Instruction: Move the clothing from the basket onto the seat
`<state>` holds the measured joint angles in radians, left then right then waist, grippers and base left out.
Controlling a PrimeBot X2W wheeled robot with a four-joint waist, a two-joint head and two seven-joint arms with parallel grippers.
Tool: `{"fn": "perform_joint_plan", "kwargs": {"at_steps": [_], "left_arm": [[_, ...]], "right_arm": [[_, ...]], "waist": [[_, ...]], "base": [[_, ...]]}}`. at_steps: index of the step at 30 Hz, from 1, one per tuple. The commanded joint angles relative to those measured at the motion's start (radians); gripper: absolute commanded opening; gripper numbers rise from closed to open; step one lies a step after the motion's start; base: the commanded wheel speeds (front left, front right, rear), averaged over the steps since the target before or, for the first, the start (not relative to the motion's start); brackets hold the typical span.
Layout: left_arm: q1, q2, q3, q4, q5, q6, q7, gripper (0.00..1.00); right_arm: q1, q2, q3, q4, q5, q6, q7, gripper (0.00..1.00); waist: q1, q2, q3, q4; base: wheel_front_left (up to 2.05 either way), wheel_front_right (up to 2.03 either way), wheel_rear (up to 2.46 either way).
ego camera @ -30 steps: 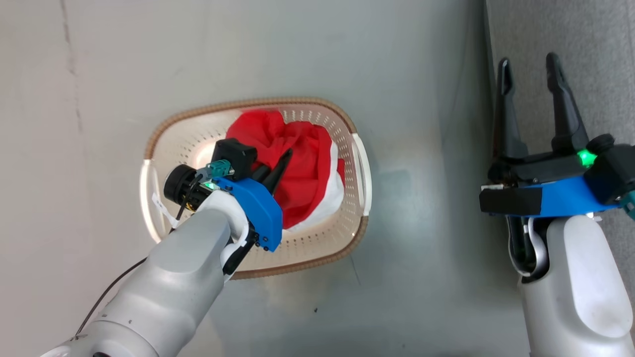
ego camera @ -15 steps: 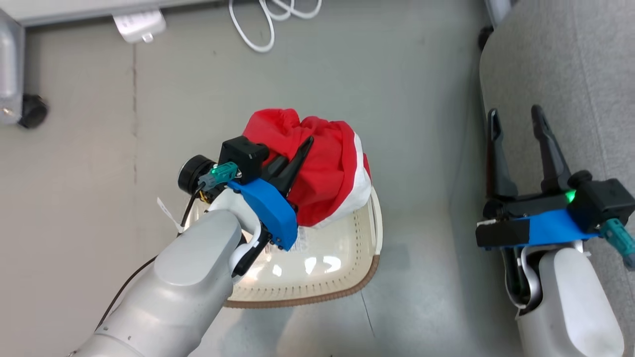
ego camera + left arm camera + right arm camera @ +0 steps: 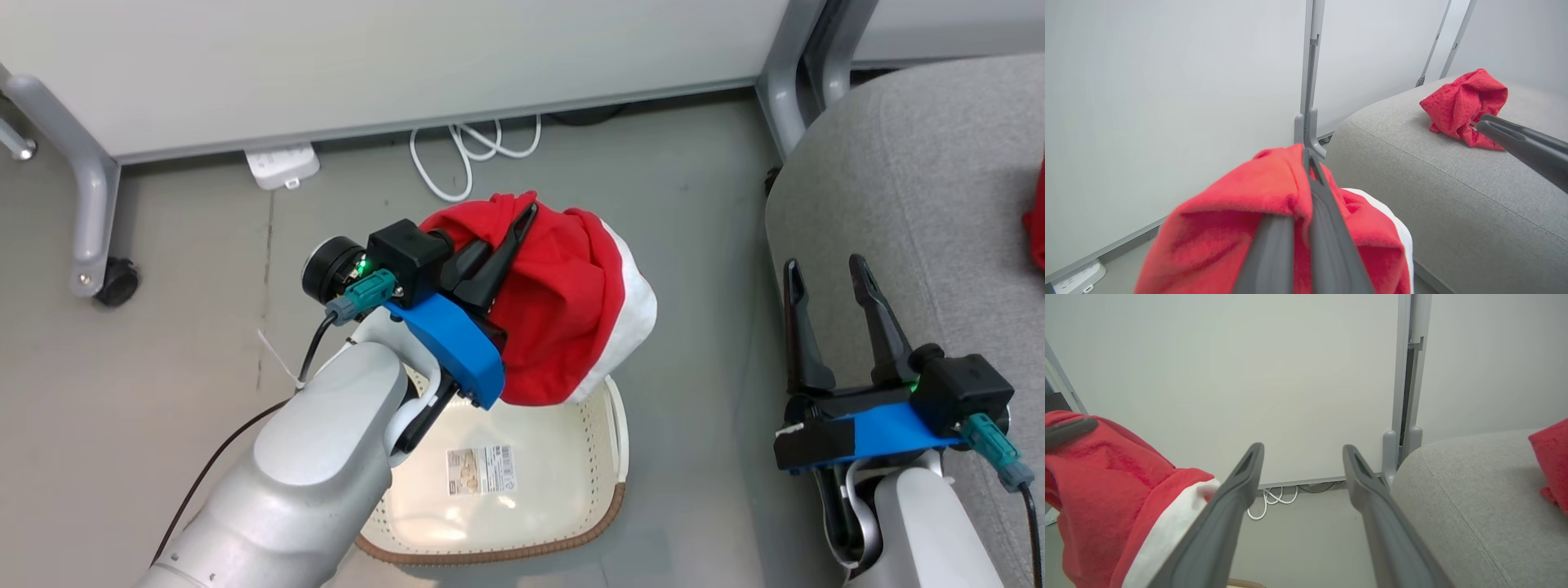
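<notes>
One garment (image 3: 576, 318), seemingly, in left gripper (image 3: 526, 216)

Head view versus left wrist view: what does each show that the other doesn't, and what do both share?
Head view: the basket, its barcode sticker, a white floor cable. Left wrist view: the second red garment whole, crumpled on the seat. Shared: the left pincer shut on the lifted red garment, the seat, and the open right pincer.

Floor (image 3: 188, 343): smooth grey, one seam. White partition panels (image 3: 392, 65) on grey metal legs (image 3: 91, 212), one castor (image 3: 119, 282). White power strip (image 3: 282, 166) and coiled cable (image 3: 457, 159) at panel base.
</notes>
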<state>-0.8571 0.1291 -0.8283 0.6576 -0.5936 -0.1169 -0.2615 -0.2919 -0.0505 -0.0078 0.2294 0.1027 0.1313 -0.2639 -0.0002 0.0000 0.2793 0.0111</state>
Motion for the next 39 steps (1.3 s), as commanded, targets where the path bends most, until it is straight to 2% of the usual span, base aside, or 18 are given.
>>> {"fn": "perform_joint_plan", "kwargs": {"at_steps": [1, 16, 27, 34, 39], "left_arm": [[0.015, 0.002, 0.007, -0.015, 0.010, 0.003, -0.005, 0.00], [0.029, -0.008, 0.001, -0.060, 0.021, 0.010, -0.001, 0.00], [0.043, -0.001, -0.009, -0.094, 0.011, 0.021, 0.013, 0.00], [0.044, 0.007, -0.011, -0.105, 0.007, 0.028, 0.018, 0.00], [0.037, 0.014, -0.011, -0.112, 0.006, 0.034, 0.021, 0.00]], "right_arm": [[0.023, 0.000, 0.001, 0.004, 0.009, -0.001, -0.001, 1.00], [0.104, 0.000, 0.007, 0.022, 0.024, -0.001, -0.001, 1.00], [0.124, 0.000, 0.025, 0.010, 0.036, -0.001, -0.001, 1.00], [0.102, 0.000, 0.068, -0.019, 0.024, -0.001, -0.001, 1.00], [0.069, -0.001, 0.160, -0.045, -0.007, -0.001, -0.001, 1.00]], "waist": [[0.0002, 0.0000, -0.040, -0.004], [0.0002, 0.0000, -0.174, -0.016], [0.0002, 0.0000, -0.201, -0.020], [0.0002, 0.0000, -0.196, -0.024], [0.0002, 0.0000, -0.184, -0.029]], "base": [[0.00, 0.00, 0.00], [0.00, 0.00, 0.00], [0.00, 0.00, 0.00], [0.00, 0.00, 0.00], [0.00, 0.00, 0.00]]}}
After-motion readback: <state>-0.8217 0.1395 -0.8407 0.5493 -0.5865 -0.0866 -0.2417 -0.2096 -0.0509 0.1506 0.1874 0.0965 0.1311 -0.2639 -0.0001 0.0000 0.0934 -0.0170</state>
